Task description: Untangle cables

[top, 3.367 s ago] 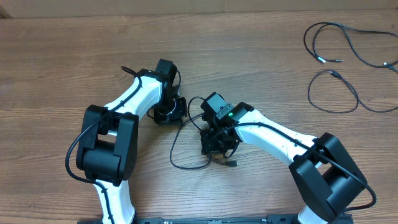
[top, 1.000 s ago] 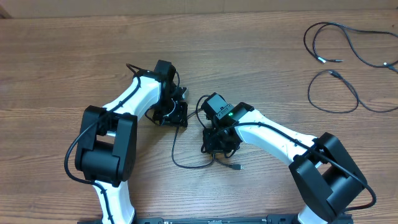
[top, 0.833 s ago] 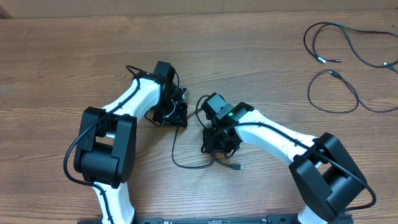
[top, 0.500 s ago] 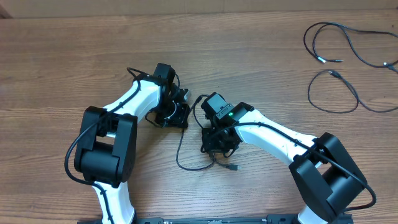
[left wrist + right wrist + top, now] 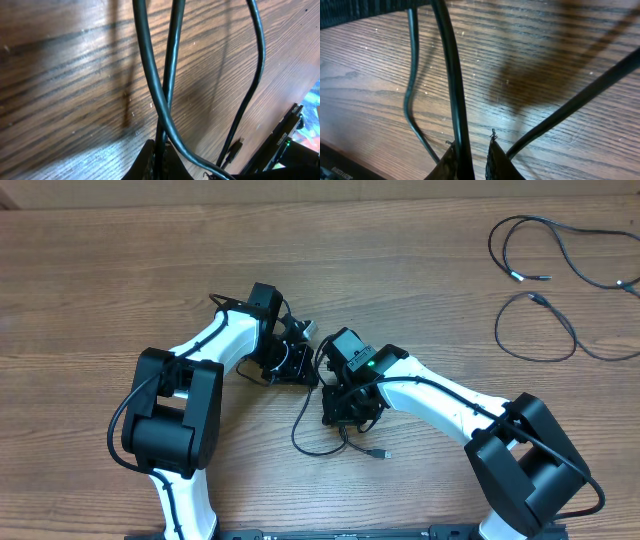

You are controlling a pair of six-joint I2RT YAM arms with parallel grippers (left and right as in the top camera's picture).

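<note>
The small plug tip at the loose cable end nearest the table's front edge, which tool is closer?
Right. The right tool is just up-left of the plug tip in the overhead view; the left tool lies farther up-left, beyond it.

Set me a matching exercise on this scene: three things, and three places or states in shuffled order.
Things:
1. left gripper
2. plug tip
3. spare cables

Places or states:
A. far right of the table
B. shut on a cable
C. lying free near the table's near edge

Pairs: 1-B, 2-C, 3-A
</note>
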